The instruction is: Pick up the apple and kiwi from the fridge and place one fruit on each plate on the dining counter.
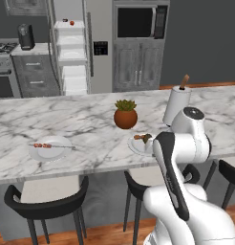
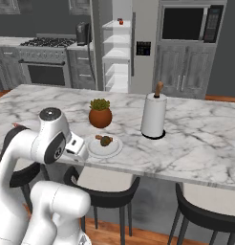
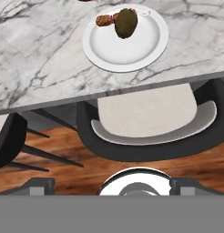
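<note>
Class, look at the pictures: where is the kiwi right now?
The kiwi lies on the plate at the dining counter's near edge, in front of the potted plant in the right base view.

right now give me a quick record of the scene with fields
kiwi: on the near plate, resting at its far edge
apple: on the fridge top shelf
other plate: left on the dining counter, holds a skewer
fridge door: open
claw: open, nothing held, pulled back over a stool
also on counter: potted plant, paper towel roll
</note>
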Robot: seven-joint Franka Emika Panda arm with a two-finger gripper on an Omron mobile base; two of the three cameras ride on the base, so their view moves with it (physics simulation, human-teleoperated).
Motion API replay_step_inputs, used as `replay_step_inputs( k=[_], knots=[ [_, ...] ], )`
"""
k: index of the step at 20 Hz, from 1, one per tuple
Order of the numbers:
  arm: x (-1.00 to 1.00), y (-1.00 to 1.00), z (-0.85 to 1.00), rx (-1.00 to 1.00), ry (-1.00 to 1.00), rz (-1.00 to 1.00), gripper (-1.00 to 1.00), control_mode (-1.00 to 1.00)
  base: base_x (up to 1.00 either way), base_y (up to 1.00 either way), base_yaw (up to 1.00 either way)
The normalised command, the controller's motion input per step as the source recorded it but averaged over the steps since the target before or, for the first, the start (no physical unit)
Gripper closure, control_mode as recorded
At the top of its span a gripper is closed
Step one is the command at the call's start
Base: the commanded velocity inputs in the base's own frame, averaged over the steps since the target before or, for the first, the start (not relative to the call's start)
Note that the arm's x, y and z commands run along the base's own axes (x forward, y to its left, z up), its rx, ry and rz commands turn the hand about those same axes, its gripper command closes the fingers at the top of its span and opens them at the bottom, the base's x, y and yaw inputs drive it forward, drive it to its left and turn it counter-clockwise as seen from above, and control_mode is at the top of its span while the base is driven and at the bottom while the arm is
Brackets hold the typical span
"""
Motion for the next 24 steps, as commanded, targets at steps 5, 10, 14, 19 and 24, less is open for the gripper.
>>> replay_step_inputs(
  k=[5, 10, 14, 19, 24],
  knots=[
    [-0.03, 0.0, -0.09, 0.0, 0.0, 0.0, -1.0, -1.0, 0.0, 0.0, 0.0],
    [-0.04, 0.0, 0.0, 0.0, 0.0, 0.0, -1.0, 1.0, -0.11, 0.0, 0.0],
    [0.0, 0.0, 0.0, 0.0, 0.0, 0.0, -1.0, 1.0, -0.6, 0.0, 0.02],
    [0.0, 0.0, 0.0, 0.0, 0.0, 0.0, -1.0, 1.0, -0.27, 0.38, 0.03],
    [0.0, 0.0, 0.0, 0.0, 0.0, 0.0, -1.0, 1.0, -0.08, 0.76, 0.0]
  ],
)
